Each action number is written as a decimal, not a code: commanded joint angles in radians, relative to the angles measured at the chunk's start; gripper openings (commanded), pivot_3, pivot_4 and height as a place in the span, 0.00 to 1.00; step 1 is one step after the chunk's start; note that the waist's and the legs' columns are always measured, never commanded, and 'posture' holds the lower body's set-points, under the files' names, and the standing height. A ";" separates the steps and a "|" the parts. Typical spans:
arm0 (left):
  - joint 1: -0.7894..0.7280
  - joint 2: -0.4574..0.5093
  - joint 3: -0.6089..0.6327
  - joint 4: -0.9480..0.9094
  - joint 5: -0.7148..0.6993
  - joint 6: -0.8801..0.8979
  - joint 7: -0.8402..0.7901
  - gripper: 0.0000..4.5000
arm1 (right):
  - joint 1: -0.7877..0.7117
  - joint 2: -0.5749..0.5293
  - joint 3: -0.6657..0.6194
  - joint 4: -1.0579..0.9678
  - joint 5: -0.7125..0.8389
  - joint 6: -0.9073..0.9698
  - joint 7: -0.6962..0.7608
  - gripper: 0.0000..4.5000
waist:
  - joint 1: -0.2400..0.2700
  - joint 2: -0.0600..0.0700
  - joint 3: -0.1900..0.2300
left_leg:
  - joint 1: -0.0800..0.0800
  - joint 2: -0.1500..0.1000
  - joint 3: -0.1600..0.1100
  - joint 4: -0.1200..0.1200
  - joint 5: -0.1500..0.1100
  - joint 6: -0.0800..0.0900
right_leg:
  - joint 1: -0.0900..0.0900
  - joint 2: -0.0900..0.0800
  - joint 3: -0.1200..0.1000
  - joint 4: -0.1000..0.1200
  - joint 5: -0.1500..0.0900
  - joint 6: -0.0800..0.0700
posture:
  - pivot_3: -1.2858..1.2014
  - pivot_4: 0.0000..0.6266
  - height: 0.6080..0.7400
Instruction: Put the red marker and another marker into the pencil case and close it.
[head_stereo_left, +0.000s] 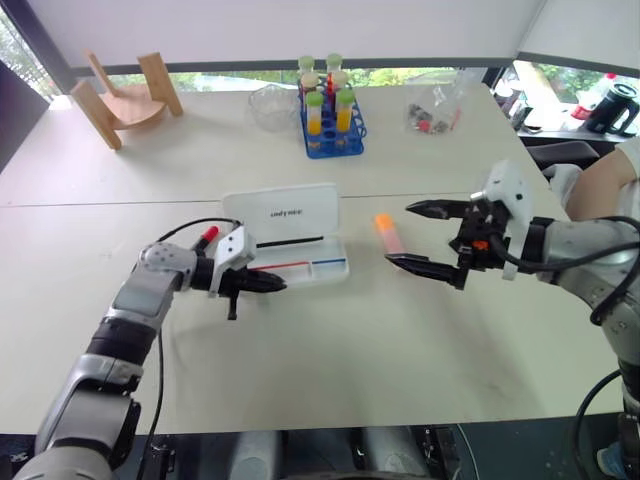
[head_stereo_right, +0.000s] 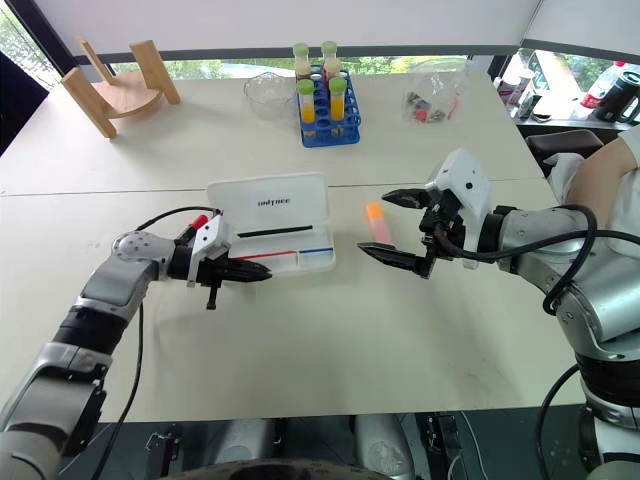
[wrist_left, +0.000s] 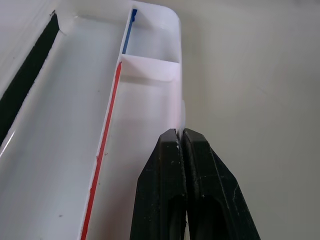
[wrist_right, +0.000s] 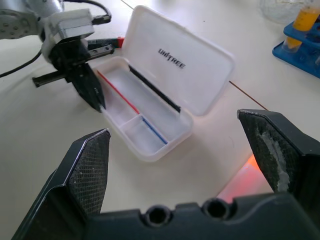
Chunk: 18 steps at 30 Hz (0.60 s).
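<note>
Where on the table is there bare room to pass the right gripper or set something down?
Free: the near table in front of the pencil case, and the strip between the case and the tube rack. Crowded: the case's near rim, where the shut left gripper sits, and beside the orange highlighter under the open right gripper.

Left claw (wrist_left: 182, 137) shut, black fingers (wrist_left: 160, 190) pressed together, tips right at the near wall of the open white pencil case (wrist_left: 150, 100). Contact with the rim likely, cannot confirm a pinch. Inside the case: thin red pen (wrist_left: 102, 150) along a divider, blue pen (wrist_left: 129, 32) in the small end compartment, black strip (wrist_left: 27, 85) along the far edge. Pale bench (wrist_left: 250, 75) beside the case.
</note>
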<state>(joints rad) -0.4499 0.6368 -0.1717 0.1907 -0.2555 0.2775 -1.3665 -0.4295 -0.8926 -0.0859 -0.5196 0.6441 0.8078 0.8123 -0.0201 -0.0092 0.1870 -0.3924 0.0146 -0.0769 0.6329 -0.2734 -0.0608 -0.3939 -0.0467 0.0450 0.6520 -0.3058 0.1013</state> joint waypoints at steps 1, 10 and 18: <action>0.084 0.047 0.009 -0.113 -0.031 0.052 -0.008 0.00 | -0.023 0.008 -0.006 -0.009 -0.003 -0.020 -0.001 1.00 | 0.002 0.000 0.000 | 0.000 0.000 0.000 0.000 0.000 0.000 | 0.000 0.000 0.000 0.000 0.000 0.000 | 0.52 0.24 1.00; 0.121 0.061 0.006 -0.113 0.016 -0.052 0.053 0.00 | -0.072 0.032 0.036 0.029 -0.025 -0.045 0.019 1.00 | 0.005 0.000 0.000 | 0.000 0.000 0.000 0.001 0.000 0.000 | 0.000 0.000 0.000 0.001 0.000 0.000 | 0.52 0.24 1.00; 0.116 0.104 0.079 -0.196 -0.052 -0.014 0.066 0.63 | -0.090 0.031 0.055 0.059 -0.037 -0.059 0.052 1.00 | 0.005 0.000 0.000 | 0.001 0.000 0.000 0.006 0.000 0.000 | 0.001 0.000 -0.001 0.005 0.000 0.000 | 0.52 0.24 1.00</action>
<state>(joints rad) -0.3327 0.7116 -0.1541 0.0486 -0.2767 0.2465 -1.3109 -0.4991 -0.8612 -0.0141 -0.4550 0.6091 0.7672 0.8552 -0.0154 -0.0096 0.1874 -0.3921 0.0146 -0.0770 0.6395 -0.2734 -0.0608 -0.3929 -0.0465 0.0445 0.6574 -0.3057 0.1011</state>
